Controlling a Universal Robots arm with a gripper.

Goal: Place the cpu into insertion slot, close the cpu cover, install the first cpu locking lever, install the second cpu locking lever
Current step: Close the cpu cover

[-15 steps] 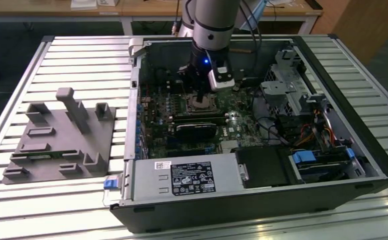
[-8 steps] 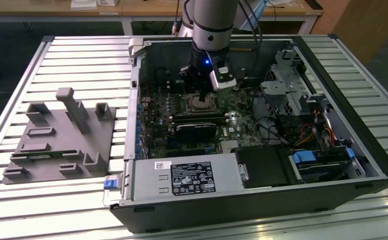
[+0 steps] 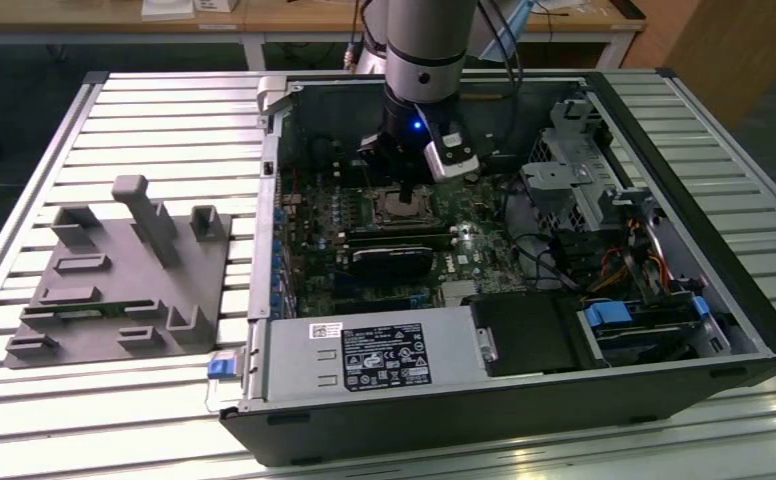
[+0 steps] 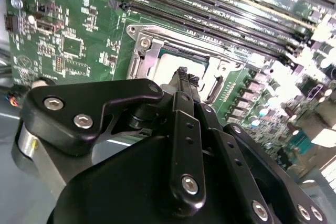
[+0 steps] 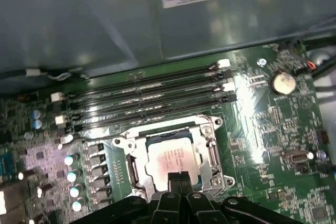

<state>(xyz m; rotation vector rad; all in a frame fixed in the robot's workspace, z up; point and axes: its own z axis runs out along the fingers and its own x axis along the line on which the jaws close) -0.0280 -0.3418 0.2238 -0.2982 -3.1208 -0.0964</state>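
Note:
The cpu (image 5: 170, 158) lies flat in the insertion slot (image 5: 132, 170) on the green motherboard (image 5: 262, 114), its silvery top showing. The cpu cover (image 5: 211, 153), a silvery metal frame, is down around the chip and frames it. My gripper (image 5: 178, 178) hovers just over the chip's near edge with its black fingertips pressed together and nothing between them. In the second wrist view the same shut gripper (image 4: 182, 74) points at the cpu (image 4: 169, 66) inside the cover (image 4: 148, 51). In the exterior view the gripper (image 3: 399, 178) hangs just above the socket (image 3: 402, 206) inside the open computer case.
Long black memory slots (image 5: 152, 95) run beside the socket, with the case wall (image 5: 131, 30) beyond them. The power supply box (image 3: 375, 355) sits at the case's near end, a black card (image 3: 395, 258) lies between, and drive bays and cables (image 3: 615, 260) stand on the exterior view's right. A grey fixture (image 3: 121, 275) rests on the table.

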